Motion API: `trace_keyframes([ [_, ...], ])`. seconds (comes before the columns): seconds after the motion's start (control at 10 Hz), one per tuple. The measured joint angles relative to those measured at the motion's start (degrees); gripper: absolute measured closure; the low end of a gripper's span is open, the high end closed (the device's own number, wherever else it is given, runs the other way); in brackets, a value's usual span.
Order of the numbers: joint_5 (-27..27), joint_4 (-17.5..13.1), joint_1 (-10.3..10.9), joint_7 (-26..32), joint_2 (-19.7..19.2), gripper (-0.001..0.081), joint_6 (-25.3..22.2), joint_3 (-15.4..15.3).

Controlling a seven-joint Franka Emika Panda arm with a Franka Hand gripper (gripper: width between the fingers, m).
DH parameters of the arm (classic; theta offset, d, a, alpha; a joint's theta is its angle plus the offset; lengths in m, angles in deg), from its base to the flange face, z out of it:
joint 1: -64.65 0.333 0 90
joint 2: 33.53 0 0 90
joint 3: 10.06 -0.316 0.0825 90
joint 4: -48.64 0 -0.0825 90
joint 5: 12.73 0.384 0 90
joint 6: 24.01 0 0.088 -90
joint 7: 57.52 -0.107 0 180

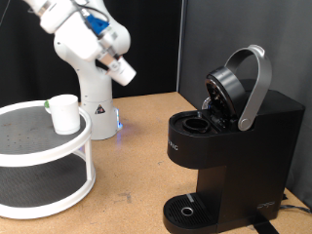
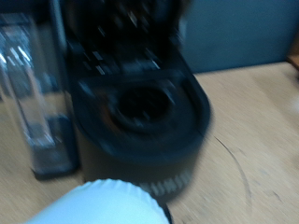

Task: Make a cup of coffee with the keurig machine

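Black plastic dominates the scene: a boxy black single-serve keurig machine (image 1: 229,146) is seen at about four o'clock in the exterior view, resting on a light brown wooden table (image 1: 136,146). Its grey-silver arched lid handle (image 1: 255,83) is raised, so the lid is tilted open and the round pod chamber (image 1: 198,124) beneath it is exposed. A round drip tray (image 1: 187,210) is seen at the machine's base, toward six o'clock.

At nine o'clock in the exterior view, a white two-tier round shelf (image 1: 44,161) is placed on the table. A small plain white cup, slightly tapered, is set upright on the upper tier near its far rim, with a little green tab (image 1: 47,103) at its side. The cup is well apart from the machine.

A white robot arm (image 1: 83,44) is seen at eleven o'clock, its base (image 1: 97,112) just beside the shelf. The gripper is not clearly shown in either view, and whether its fingers are apart or together cannot be told.

The wrist view is blurred. The machine's open chamber (image 2: 140,107) is shown from above, with a clear water tank (image 2: 33,89) at the machine's side. A rounded white object (image 2: 103,203) is seen at the picture's edge; what it is cannot be told.
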Motion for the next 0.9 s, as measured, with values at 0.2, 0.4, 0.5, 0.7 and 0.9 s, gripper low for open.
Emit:
trace_keyframes([
  [0.2,0.3,-3.2,1.7,-4.9,-1.9,0.0378,-3.3,-1.4],
  [0.4,0.3,-6.3,3.1,-7.8,-4.0,0.0378,-4.8,-3.0],
  [0.5,0.4,-7.9,3.7,-8.7,-5.0,0.0378,-5.0,-3.8],
  [0.7,0.5,-11.0,4.8,-9.9,-7.1,0.0378,-4.6,-5.2],
  [0.9,0.5,-14.2,5.4,-11.1,-9.4,0.0378,-3.7,-6.7],
])
